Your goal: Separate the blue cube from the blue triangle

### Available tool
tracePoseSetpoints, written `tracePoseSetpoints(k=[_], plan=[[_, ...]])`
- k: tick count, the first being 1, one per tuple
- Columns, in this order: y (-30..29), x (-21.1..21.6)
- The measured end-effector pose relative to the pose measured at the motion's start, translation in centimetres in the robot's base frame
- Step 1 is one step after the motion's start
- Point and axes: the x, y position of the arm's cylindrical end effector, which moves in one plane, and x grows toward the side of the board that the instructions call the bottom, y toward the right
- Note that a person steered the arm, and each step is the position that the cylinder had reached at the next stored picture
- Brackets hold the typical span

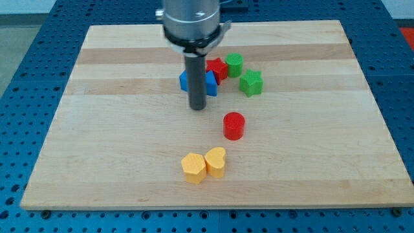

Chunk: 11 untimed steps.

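Observation:
My tip (197, 107) rests on the wooden board (116, 129), just below the blue blocks near the view's top centre. The rod hides the middle of the blue pair. One blue block (184, 80) shows left of the rod and another blue block (211, 83) shows right of it; they seem to touch or sit very close, and I cannot tell which is the cube and which the triangle. The tip is right at their lower edge.
A red block (217, 68) touches the right blue block from above. A green cylinder (234, 64) and a green star (251, 82) sit right of it. A red cylinder (233, 125) lies lower. A yellow hexagon (193, 167) and a yellow heart (216, 161) sit near the bottom.

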Motion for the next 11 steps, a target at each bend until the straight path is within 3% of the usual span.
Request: tracePoseSetpoints(k=[1,2,4,7,11], plan=[[-6.3,-0.1],[-11.9,-3.1],[-10.1,-11.9],[-1.3,-12.1],[-0.3,-8.0]])
